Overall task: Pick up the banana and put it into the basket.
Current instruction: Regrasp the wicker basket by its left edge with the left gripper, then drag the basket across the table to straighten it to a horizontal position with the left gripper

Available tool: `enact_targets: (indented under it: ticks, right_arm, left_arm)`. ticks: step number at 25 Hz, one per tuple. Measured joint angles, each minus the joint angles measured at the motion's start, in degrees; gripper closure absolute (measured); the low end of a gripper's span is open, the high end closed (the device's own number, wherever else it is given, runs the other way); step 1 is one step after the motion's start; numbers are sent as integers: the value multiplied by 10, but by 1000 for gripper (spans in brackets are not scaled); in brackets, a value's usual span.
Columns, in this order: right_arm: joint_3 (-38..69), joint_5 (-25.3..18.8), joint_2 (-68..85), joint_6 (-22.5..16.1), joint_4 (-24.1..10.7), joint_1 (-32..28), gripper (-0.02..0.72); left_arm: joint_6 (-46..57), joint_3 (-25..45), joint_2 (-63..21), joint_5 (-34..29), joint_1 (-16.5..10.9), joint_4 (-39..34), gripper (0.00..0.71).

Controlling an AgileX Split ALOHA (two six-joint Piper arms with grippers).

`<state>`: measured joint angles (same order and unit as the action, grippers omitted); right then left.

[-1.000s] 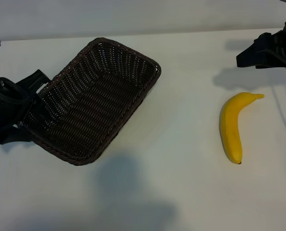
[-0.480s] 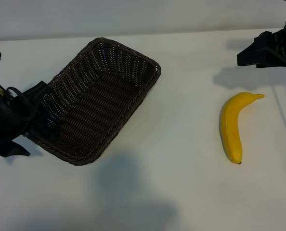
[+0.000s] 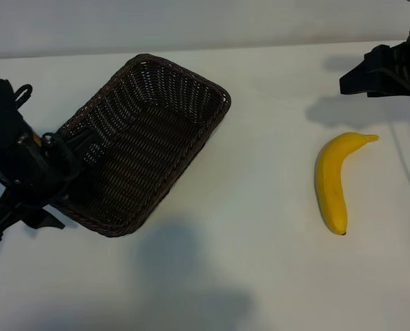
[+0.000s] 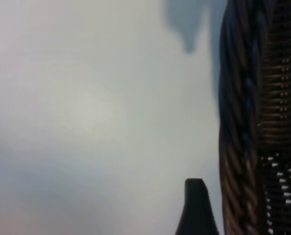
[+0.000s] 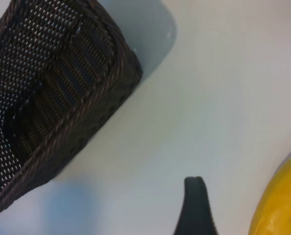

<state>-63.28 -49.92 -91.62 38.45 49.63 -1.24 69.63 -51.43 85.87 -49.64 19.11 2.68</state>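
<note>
My left gripper point(image 3: 67, 162) hangs over the end of the wicker basket point(image 3: 146, 141) nearest the surface's left edge, pointing steeply down, its fingers spread wide and empty. One finger point(image 4: 197, 208) shows just outside the woven rim in my left wrist view. The risk here is plain: if I sink further, a finger could catch the rim and tip or shove the basket, since it is light and sits loose on the surface point(image 3: 260, 262).

The banana point(image 3: 333, 181) lies flat near the right edge, well apart from the basket, its stem toward the far edge and its dark tip toward the near edge. My right gripper point(image 3: 357, 79) waits beyond the stem, off the fruit, fingers wide and holding nothing. A grab too close to either end could let the smooth skin slip or the fruit swing as it lifts.

Nothing lies between banana and basket. What may stand in the way is my own left arm over the basket's end, crowding the drop.
</note>
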Motion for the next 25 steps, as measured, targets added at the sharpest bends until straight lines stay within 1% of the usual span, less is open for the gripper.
enact_targets:
  ticks: [5,11,21,25]
  right_arm:
    - [0,0,0,-1,0,0,164]
    - [0,0,0,-1,0,0,164]
    - [0,0,0,-1,0,0,164]
    - [0,0,0,-1,-1,0,164]
  left_arm:
    - [3,0,13,16,1,-18,164]
    - [4,0,41,46,1,-18,164]
    - [17,0,108,123,1,-19,164]
    - [20,0,121,141,1,-20,167]
